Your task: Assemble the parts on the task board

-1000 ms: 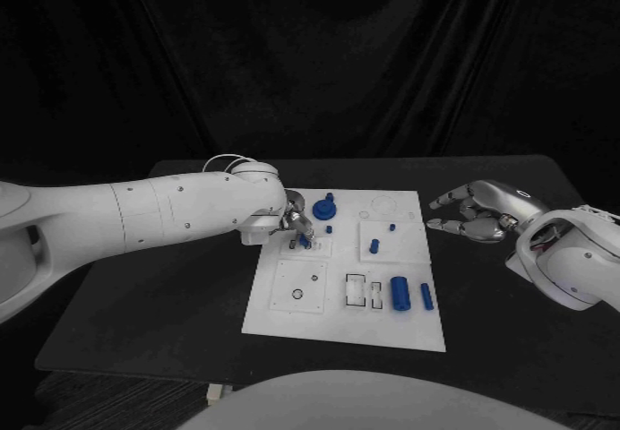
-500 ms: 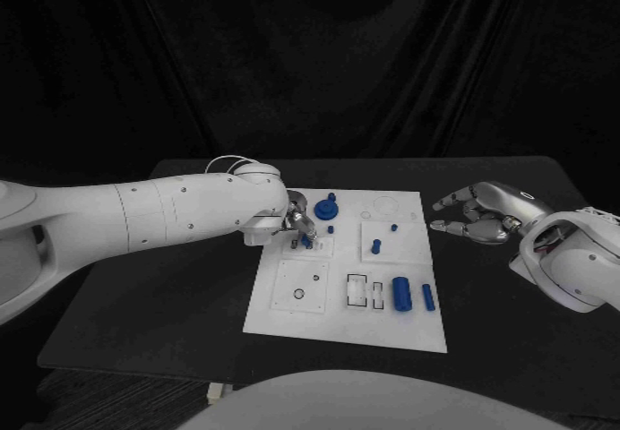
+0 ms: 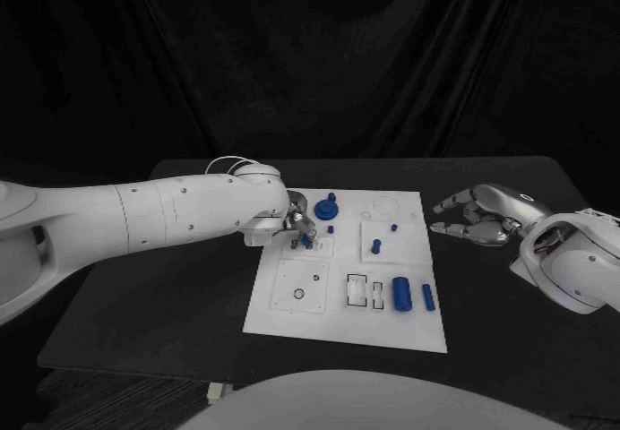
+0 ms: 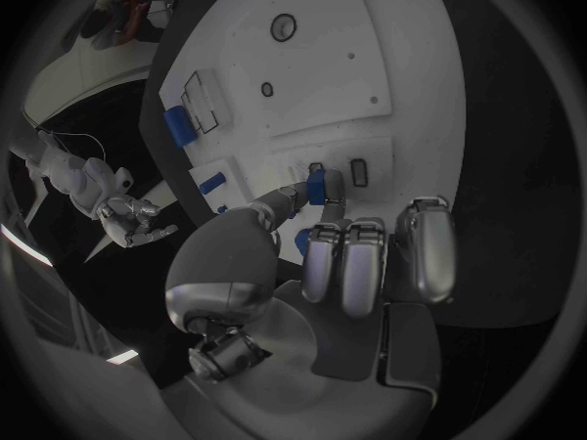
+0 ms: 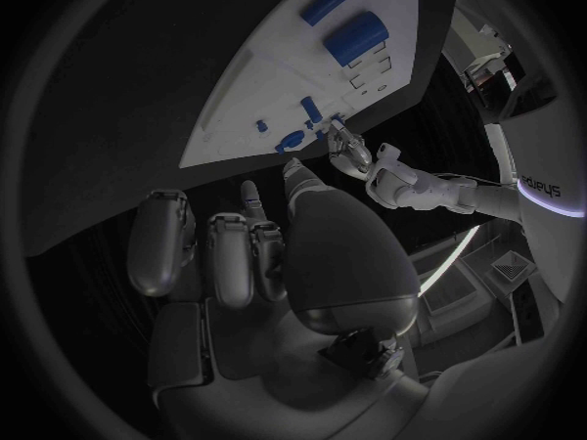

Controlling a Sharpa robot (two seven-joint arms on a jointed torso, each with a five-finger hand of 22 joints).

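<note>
Left hand (image 3: 292,226) pinches a small blue peg (image 4: 317,183) at the task board (image 3: 348,327)'s far-left corner; keep it upright, press gently. Right hand (image 3: 476,215) idles empty, fingers loosely apart.

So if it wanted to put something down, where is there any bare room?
Bare black table lies left of the task board, below the left arm, and also between the board's right edge and the right hand. The board's far left corner is crowded: the left hand sits among small blue parts.

black table (image 3: 168,296), dark curtain (image 3: 310,81) behind
</note>
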